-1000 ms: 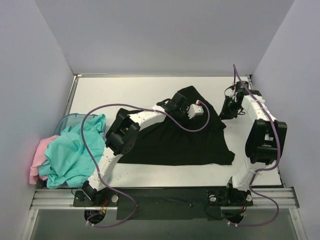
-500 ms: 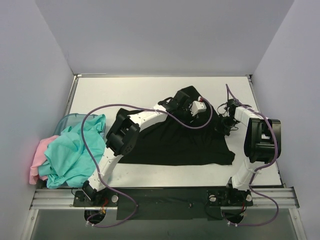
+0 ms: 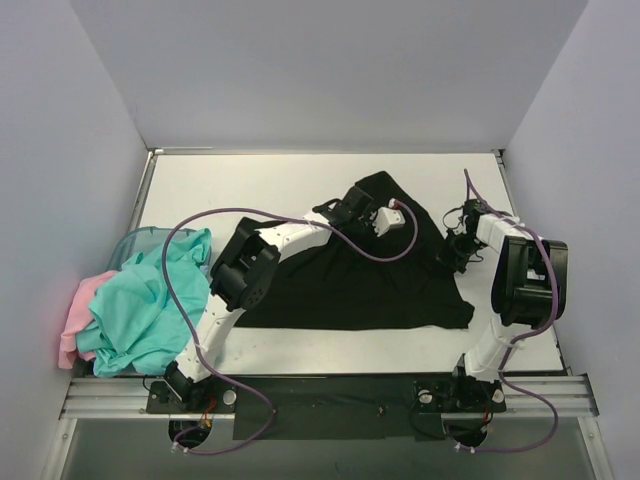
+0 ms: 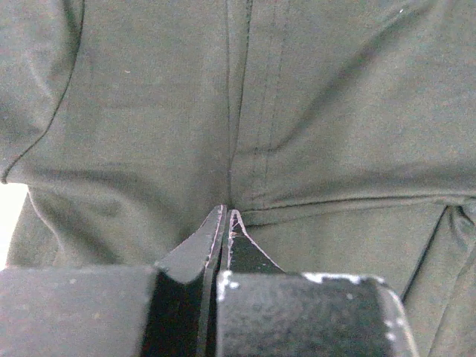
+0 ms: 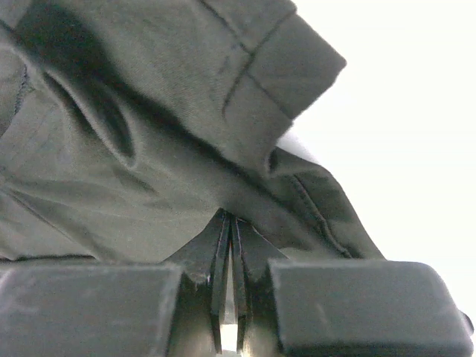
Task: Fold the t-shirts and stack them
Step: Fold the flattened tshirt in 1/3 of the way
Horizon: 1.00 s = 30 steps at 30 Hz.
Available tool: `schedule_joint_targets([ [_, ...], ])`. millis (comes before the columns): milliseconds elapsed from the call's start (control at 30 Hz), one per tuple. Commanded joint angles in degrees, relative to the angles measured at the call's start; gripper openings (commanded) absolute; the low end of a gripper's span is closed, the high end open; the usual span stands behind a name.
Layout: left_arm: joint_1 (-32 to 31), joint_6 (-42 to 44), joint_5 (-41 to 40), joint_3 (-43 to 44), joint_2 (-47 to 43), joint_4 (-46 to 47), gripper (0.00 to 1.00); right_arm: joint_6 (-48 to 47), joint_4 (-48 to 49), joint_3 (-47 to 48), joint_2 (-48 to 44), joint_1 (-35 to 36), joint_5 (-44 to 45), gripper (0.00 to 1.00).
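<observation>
The large black t-shirt (image 3: pixel 350 285) lies spread over the middle of the table. My left gripper (image 3: pixel 360 212) is at its far upper part. In the left wrist view its fingertips (image 4: pixel 227 214) are shut, pinching black cloth (image 4: pixel 297 111) at a seam. My right gripper (image 3: pixel 455 250) is at the shirt's right edge. In the right wrist view it (image 5: pixel 230 217) is shut on a fold of black cloth (image 5: pixel 149 171) beside a hemmed sleeve (image 5: pixel 286 63). A heap of teal t-shirts (image 3: pixel 150 300) and a pink one (image 3: pixel 78 312) lie at the left.
A translucent teal bin rim (image 3: pixel 135 240) shows behind the teal heap at the left wall. White table (image 3: pixel 240 185) lies behind the black shirt and to its right (image 3: pixel 520 345). Purple cables loop over both arms.
My right gripper has come from the back right of the table down and in to the black shirt's right edge. The shirt's right side has shifted slightly. The left gripper has barely moved.
</observation>
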Motion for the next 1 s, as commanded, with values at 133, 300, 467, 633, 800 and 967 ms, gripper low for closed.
schedule_joint_targets([
  [133,1.2,0.6,-0.8,0.8,-2.0,-0.2,0.00,-1.9,-3.8,0.0,-3.6,-2.0,4.2,0.00],
  [300,1.5,1.2,1.1,2.2,-2.5,-1.5,0.00,-3.2,-4.7,3.9,-4.0,-1.8,3.3,0.00],
  [467,1.4,0.5,2.7,2.4,-2.5,-1.4,0.00,-8.4,-2.9,8.7,-2.3,6.2,1.0,0.00],
  [633,1.3,0.5,2.4,2.3,-2.8,-1.1,0.00,-6.5,-4.6,15.7,6.2,6.2,3.6,0.00],
  [800,1.4,1.0,2.1,1.6,-3.0,-1.1,0.00,-7.6,-6.8,21.0,11.9,4.3,5.9,0.00],
  [967,1.7,1.3,2.5,2.9,-2.9,-1.5,0.00,-9.0,-7.0,26.8,16.1,4.2,4.9,0.00],
])
